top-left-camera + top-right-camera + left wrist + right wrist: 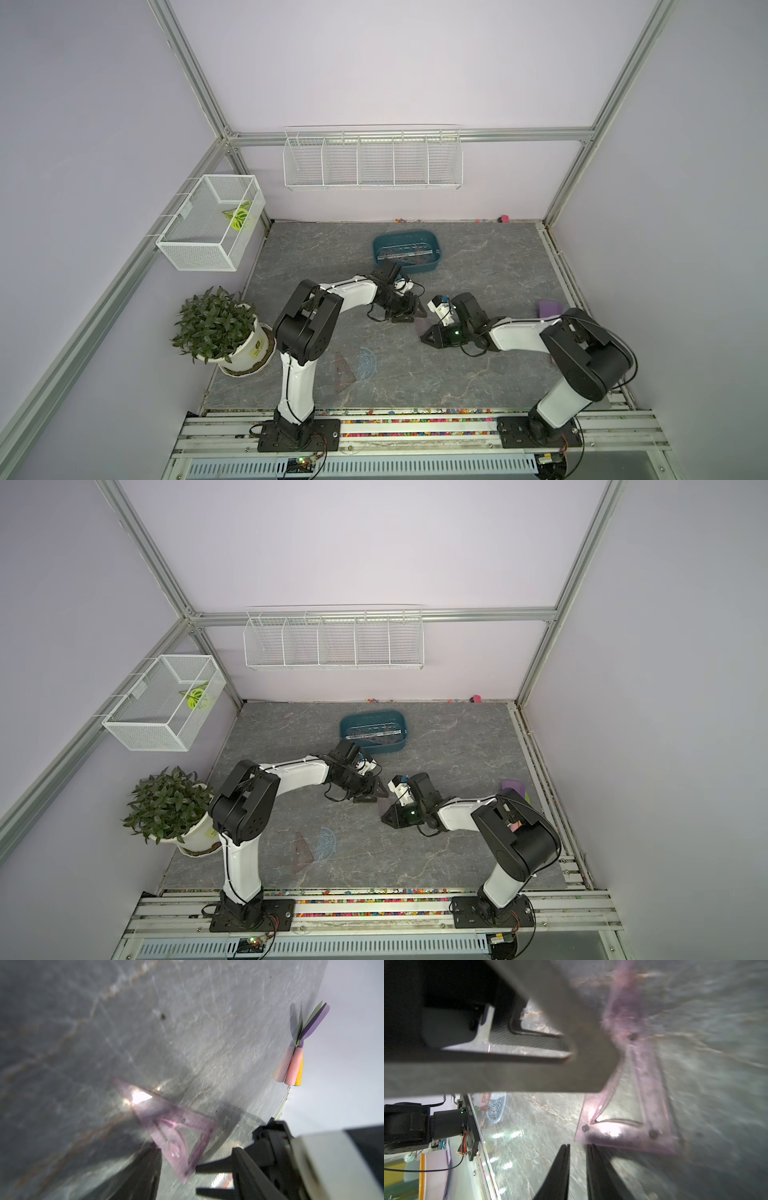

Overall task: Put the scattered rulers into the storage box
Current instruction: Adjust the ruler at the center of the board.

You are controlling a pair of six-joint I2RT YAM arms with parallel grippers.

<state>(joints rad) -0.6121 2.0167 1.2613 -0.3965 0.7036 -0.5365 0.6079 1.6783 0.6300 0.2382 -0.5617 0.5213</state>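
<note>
Left wrist: purple triangle (166, 1126) between fingers (145, 1172) of open, empty left end effector (195, 1153)

Storage box (376, 248): one. Inside it, one clear straight ruler (405, 251) is lying; the darker pieces beneath are blurring together, so no count. Outside the box, two triangles are lying: a purple triangle (172, 1126) just in front of it and a brownish triangle (344, 372) well in front. Protractor (366, 365): one, lying just beside the brownish triangle. Two wire baskets are hanging: a mesh basket (195, 237) left of the box, a divided basket (372, 162) behind it.
</note>
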